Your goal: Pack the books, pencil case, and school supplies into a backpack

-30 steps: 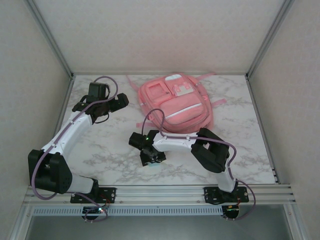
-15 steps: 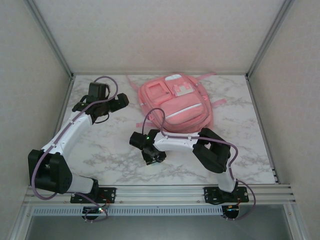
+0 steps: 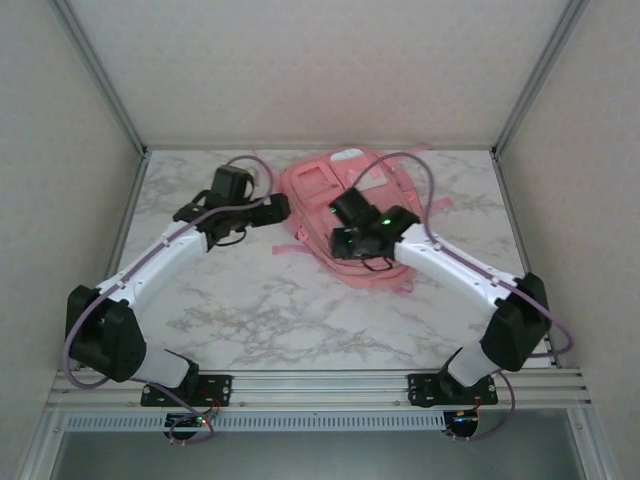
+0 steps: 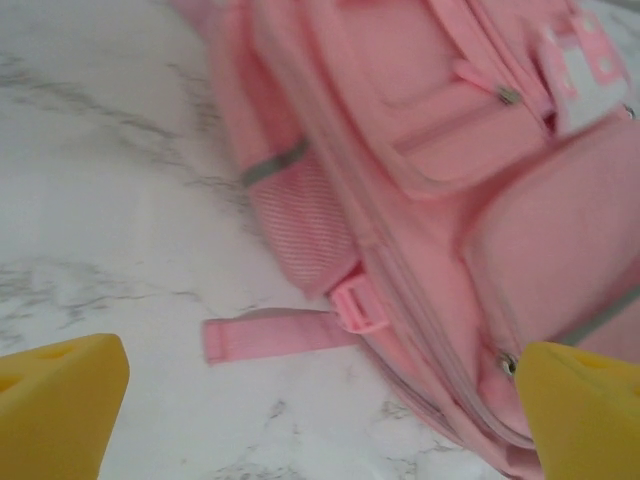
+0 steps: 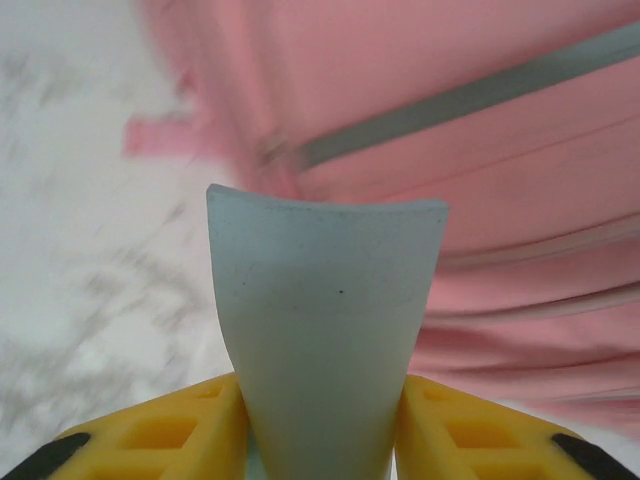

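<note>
The small light-blue rectangular block (image 5: 325,300) stands upright, pinched between the yellow fingers (image 5: 170,435) of the right gripper (image 5: 322,425), its lower end hidden between them. Behind it lies the large pink fabric backpack (image 5: 450,60), blurred here (a grey trim line crosses it). From above, the right gripper (image 3: 358,244) hangs over the backpack's (image 3: 312,182) middle and covers much of it; whether the backpack is open, and what is inside, cannot be told. The left gripper (image 3: 272,208) sits just beside the backpack's left edge with jaws spread wide and nothing between them. Its wrist view cuts off the backpack (image 4: 480,230) and shows a pink strap (image 4: 265,335) lying on the white marble table (image 3: 250,300).
</note>
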